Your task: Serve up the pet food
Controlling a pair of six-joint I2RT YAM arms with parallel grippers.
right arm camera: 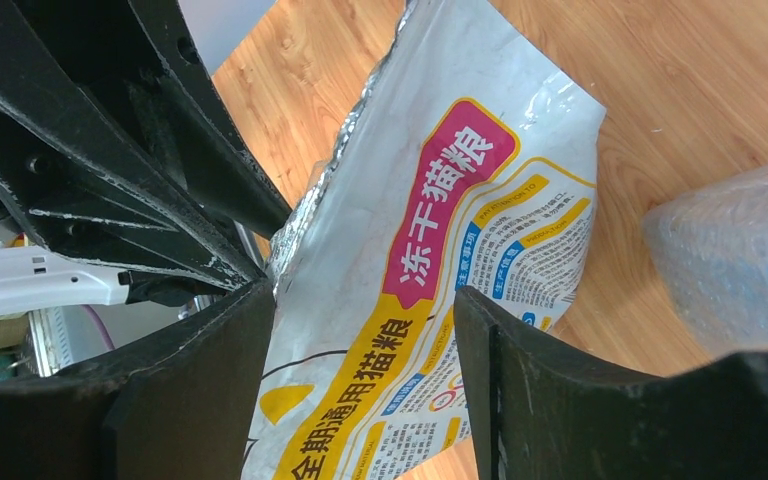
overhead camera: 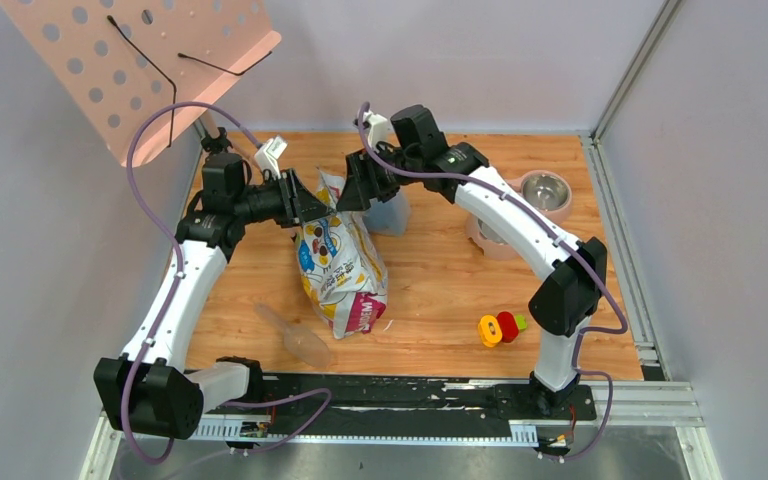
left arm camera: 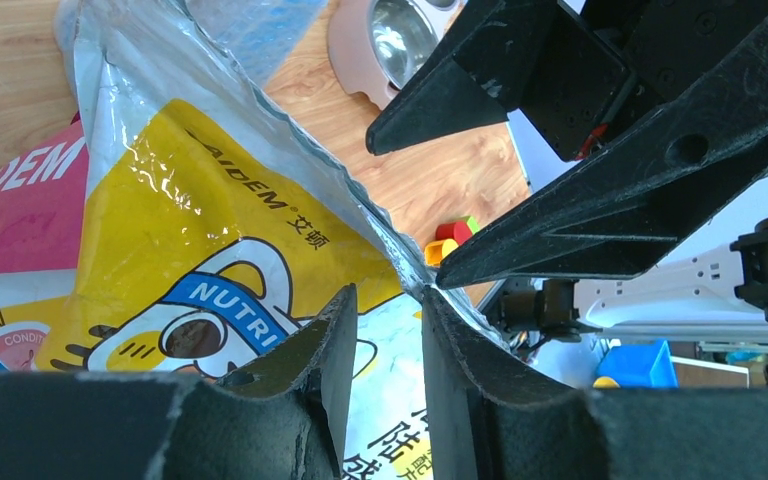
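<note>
Recording layout with both arms at the bag mouth. Desk (overhead camera: pixel 440 290) carries everything.

Bag (overhead camera: pixel 345 265) leans up steeply at centre, mouth raised, long axis 12 to 6. Its torn foil mouth is at the 12 o'clock end and its magenta corner at 6.

Left hand (left arm camera: pixel 385 300) sits on the mouth's 9 o'clock side. Its fingers stand a narrow gap apart with the foil edge running up to their tips. No pinch shows, so it reads as released.

Right hand (right arm camera: pixel 360 300) sits on the mouth's 2 o'clock side, fingers wide apart and straddling the back panel. It is released and grasps nothing. Neither arm is clearly nearer; both are at the mouth.

Bowl stand (left arm camera: pixel 345 45) is at 3 o'clock of the mouth, well apart. One steel bowl (overhead camera: pixel 525 185) shows empty; the other is hidden under the right forearm.

Clear blue-tinted container (overhead camera: pixel 392 212) is just beside the mouth at 3 o'clock, between bag and bowls. It is likely the one thing in the way of a tip or carry.

Clear scoop (overhead camera: pixel 295 335) lies near the bag's 7 o'clock corner, apart from both hands.

Toy (overhead camera: pixel 500 327) sits at 3 o'clock of the bag's lower end, off the path.

Pet food: no kibble visible in any view. It is judged to be inside the bag, toward 6 o'clock from both hands.
</note>
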